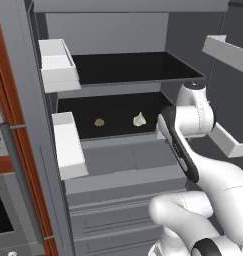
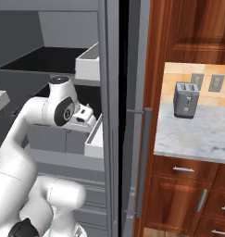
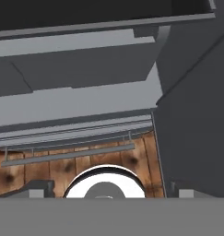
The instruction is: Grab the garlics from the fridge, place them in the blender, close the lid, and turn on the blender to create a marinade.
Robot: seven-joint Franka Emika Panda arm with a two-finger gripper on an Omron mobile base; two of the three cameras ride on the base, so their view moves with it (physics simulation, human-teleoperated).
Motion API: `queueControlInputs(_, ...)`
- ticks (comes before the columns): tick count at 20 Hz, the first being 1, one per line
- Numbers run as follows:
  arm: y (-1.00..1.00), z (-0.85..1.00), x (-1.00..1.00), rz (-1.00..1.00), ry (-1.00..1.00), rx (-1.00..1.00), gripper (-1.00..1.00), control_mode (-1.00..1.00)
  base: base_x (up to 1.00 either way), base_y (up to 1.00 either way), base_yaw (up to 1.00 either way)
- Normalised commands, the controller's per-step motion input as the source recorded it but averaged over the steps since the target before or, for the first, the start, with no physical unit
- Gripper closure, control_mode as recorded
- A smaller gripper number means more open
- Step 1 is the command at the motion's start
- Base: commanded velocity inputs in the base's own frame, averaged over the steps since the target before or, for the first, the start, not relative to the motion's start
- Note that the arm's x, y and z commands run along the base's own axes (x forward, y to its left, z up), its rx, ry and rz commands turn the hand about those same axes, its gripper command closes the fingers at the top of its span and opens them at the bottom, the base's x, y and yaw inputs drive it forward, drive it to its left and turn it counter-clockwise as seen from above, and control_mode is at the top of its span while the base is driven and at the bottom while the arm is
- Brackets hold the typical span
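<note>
fridge [image 2: 63,60]: open on my left, grey walls, dark shelf up top, white door bin [image 2: 88,65] beside the door edge
arm [image 2: 40,120]: white, rises from lower left, bent twd the fridge interior
tool [image 2: 86,113]: just past the wrist, near a lower bin; jaws not clear
surface [image 2: 197,134]: marble, right side, w/ grey toaster [image 2: 185,99]

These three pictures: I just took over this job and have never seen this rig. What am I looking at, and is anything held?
A white robot arm stands before an open fridge. Two pictures come from cameras on its base, behind it to left and right; the third looks along its tool. From the left, two garlics lie apart on a dark shelf: a tan one and a whiter one. White door bins hang beside it. From the right, a toaster sits on the marble counter. The tool's view looks down past grey drawers to the wood floor. The tool is open, holding nothing.
</note>
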Motion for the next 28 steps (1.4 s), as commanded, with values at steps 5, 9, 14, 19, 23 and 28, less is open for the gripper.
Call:
queueControlInputs(5, -0.65, -0.11, 0.00, -0.03, 0.12, 0.00, -1.00, -1.00, 0.00, 0.00, 0.00)
queueControlInputs(9, -0.55, -0.12, -0.20, 0.02, 0.03, 0.00, -1.00, -1.00, 0.00, 0.00, 0.00)
queueControlInputs(14, 0.72, 0.01, -0.15, 0.15, 0.02, 0.01, -1.00, -1.00, 0.00, 0.00, 0.00)
queueControlInputs(19, 1.00, -0.09, 0.00, 0.28, 0.00, 0.11, -1.00, -1.00, 0.00, 0.00, 0.00)
queueControlInputs(23, 0.99, -0.01, 0.00, 0.26, -0.01, 0.16, -1.00, -1.00, 0.00, 0.00, 0.00)
queueControlInputs(28, 1.00, 0.01, -0.03, 0.05, -0.05, 0.13, -1.00, -1.00, 0.00, 0.00, 0.00)
